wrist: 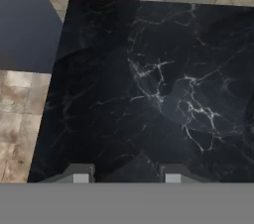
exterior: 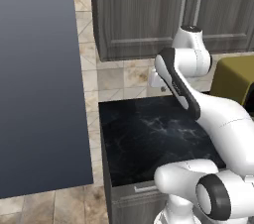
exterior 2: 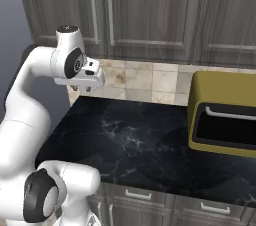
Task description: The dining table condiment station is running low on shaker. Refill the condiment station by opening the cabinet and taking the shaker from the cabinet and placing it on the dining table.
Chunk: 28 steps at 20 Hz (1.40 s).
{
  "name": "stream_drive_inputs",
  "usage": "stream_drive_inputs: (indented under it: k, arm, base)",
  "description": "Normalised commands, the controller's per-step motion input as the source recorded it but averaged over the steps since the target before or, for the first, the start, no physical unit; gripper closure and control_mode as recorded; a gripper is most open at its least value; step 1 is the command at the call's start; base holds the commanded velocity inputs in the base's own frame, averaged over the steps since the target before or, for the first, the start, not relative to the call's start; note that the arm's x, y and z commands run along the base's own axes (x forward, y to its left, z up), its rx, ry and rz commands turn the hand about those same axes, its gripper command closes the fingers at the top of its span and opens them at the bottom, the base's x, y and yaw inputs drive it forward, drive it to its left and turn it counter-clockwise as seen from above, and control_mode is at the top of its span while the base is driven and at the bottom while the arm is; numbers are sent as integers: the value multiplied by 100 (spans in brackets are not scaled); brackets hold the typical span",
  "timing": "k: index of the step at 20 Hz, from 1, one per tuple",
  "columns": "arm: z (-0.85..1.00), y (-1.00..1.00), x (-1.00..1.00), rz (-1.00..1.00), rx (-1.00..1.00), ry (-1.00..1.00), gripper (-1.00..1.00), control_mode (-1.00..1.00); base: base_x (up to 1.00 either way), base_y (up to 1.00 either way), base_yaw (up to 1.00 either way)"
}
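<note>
Opening step in hand, by the look of it, with nothing yet carried. Gripper (wrist: 126, 173) poised above the near-left part of a black marble counter (exterior 2: 140, 140), pointing down at the bare stone. Fingertips (wrist: 82, 173) partly spread, with only veined marble between them, so pinching nothing.

Below the near edge, grey drawer fronts (exterior 2: 137, 195) with short silver pulls. Left of the counter, a strip of beige floor tiles (exterior: 49, 208), then a tall flat blue-grey panel (exterior: 34, 79) running along the left side. Top itself glossy, veined white, and flat enough to stand small things on.

Farther right on the counter, an olive-yellow appliance (exterior 2: 225, 120) with a dark front opening and a pale bar handle, well apart from the hand. Behind the counter, a beige tiled backsplash (exterior 2: 145, 80).

Farthest and highest, the cabinet (exterior 2: 150, 10), dark grey wood grain, panelled doors shut. Two long vertical silver handles (exterior 2: 109, 12) side by side just above and beyond the wrist. Shaker probably behind those closed doors; no telling which one.

Next move, as a guess: raise and turn the hand toward one bar handle, widen the fingers round it, close, then pull along the door's arc. Care needed to keep the elbow off the left panel.
</note>
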Motion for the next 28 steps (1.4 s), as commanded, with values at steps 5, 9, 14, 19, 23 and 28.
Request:
stream_drive_inputs:
  k: [5, 9, 14, 19, 23, 28]
  arm:
    - [0, 13, -43, 0, -3, -10, -100, -100]
    - [0, 3, -58, 0, -5, -39, -100, -100]
    - [7, 0, -46, 3, 0, -53, -100, -100]
    - [62, -6, 5, 3, 3, -41, -100, -100]
    - [74, -24, 47, 7, 9, -31, -100, -100]
    - [66, -24, 48, 9, 7, -33, -100, -100]
  base:
    - [0, 0, 0]
    - [0, 0, 0]
    - [0, 0, 0]
    - [0, 0, 0]
    - [0, 0, 0]
    - [0, 0, 0]
